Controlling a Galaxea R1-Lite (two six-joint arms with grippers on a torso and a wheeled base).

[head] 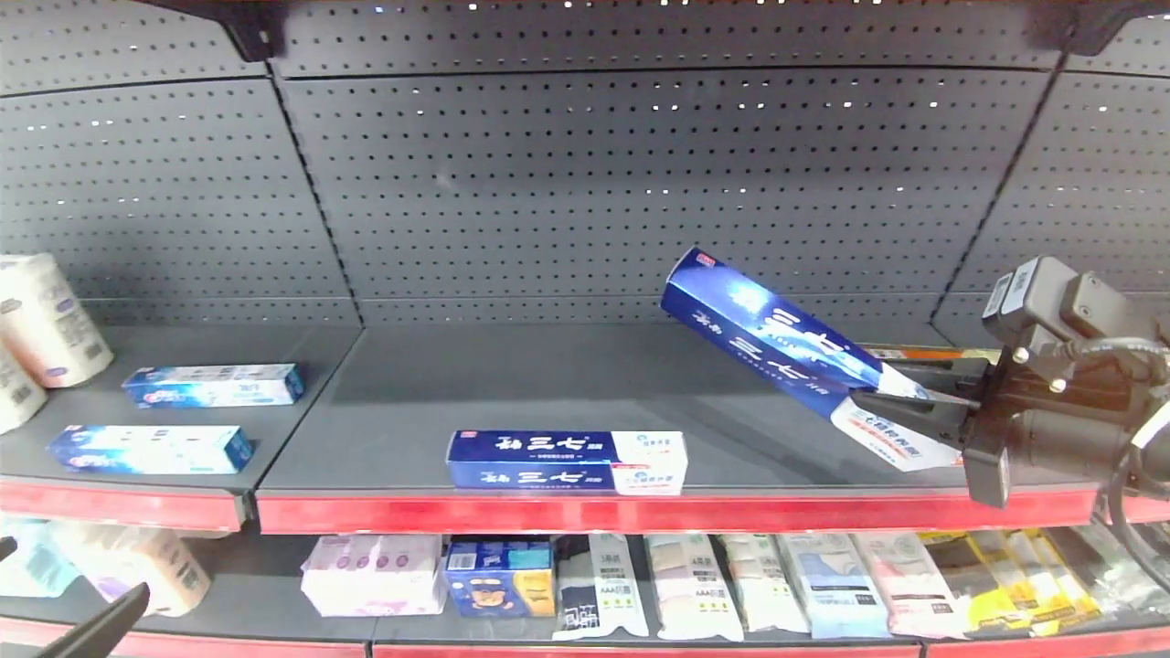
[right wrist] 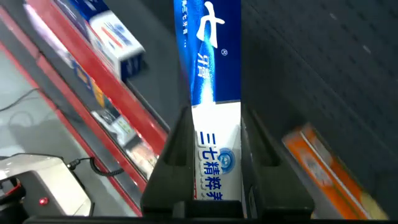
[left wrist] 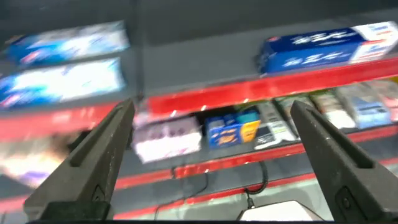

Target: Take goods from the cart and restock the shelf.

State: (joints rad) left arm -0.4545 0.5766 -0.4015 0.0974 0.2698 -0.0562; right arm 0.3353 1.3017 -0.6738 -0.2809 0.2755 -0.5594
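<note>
My right gripper (head: pixel 894 389) is shut on the white end of a dark blue toothpaste box (head: pixel 777 340). The box hangs above the right part of the upper shelf (head: pixel 548 384), with its far end tilted up and to the left. In the right wrist view the fingers (right wrist: pixel 177 149) clamp the held box (right wrist: pixel 208 74) from both sides. A matching blue box (head: pixel 567 461) lies flat at the shelf's front edge in the middle. My left gripper (left wrist: pixel 212 109) stands open and empty low at the left, in front of the shelves.
Two light blue toothpaste boxes (head: pixel 215 385) lie on the left shelf section beside paper rolls (head: pixel 41 329). An orange box (right wrist: pixel 323 165) lies on the shelf close behind the right gripper. The lower shelf (head: pixel 640 585) holds several packs. A perforated back wall (head: pixel 585 183) closes the shelf.
</note>
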